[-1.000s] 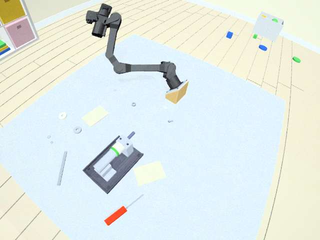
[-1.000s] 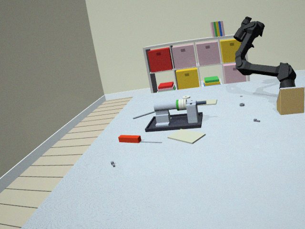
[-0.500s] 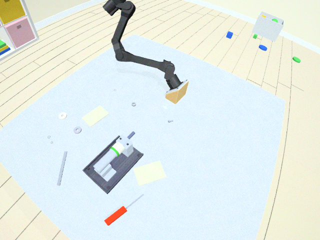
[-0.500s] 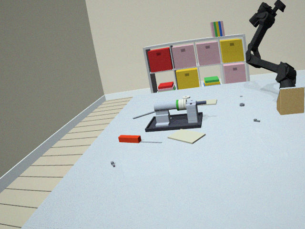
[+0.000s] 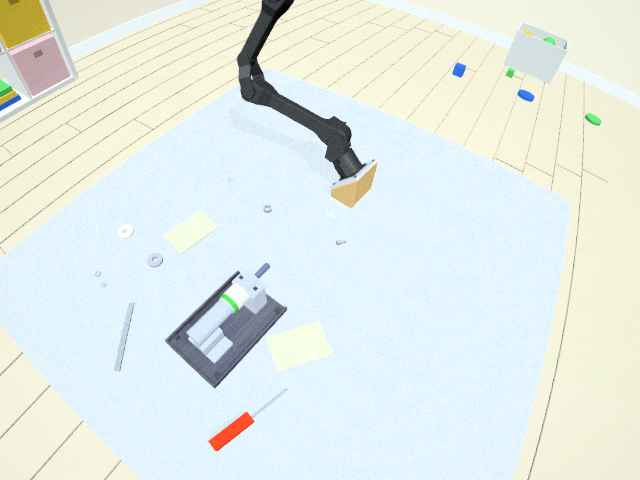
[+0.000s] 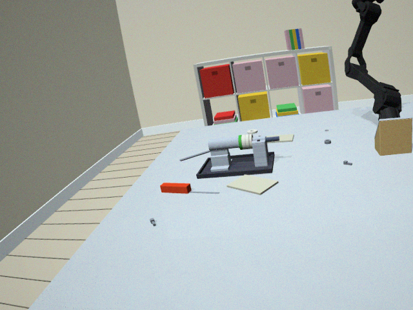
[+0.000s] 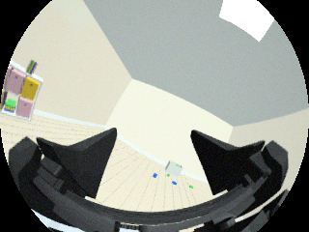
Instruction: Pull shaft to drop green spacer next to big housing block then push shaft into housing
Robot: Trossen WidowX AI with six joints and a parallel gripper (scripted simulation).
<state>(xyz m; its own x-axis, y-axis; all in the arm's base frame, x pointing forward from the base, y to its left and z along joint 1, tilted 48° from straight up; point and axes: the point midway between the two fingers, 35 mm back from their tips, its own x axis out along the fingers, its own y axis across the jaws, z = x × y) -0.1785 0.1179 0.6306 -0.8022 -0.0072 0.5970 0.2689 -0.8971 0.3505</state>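
The tool [image 7: 154,133] is open and empty, well apart from the green spacer [image 5: 230,303] [image 6: 240,142] over the dark tray [image 5: 250,341] [image 6: 241,164].

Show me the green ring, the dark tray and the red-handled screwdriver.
green ring [image 5: 229,303] [image 6: 240,142]: top and exterior views, its band
dark tray [image 5: 251,347] [image 6: 235,174]: both, its near rim
red-handled screwdriver [image 5: 231,431] [image 6: 175,188]: both, its handle

- The black jointed robot arm [image 5: 302,111] [image 6: 366,78] runs out past the top edge in the top and exterior views, its claw outside both.
- The dark blue-grey cylindrical shaft [image 5: 262,270] [image 6: 273,138] is hidden where it passes inside the pale grey housing block [image 5: 253,294] [image 6: 260,153].
- The white wall shelf [image 5: 66,49] [image 7: 37,99] is cut off at the left edge in the top and wrist views.
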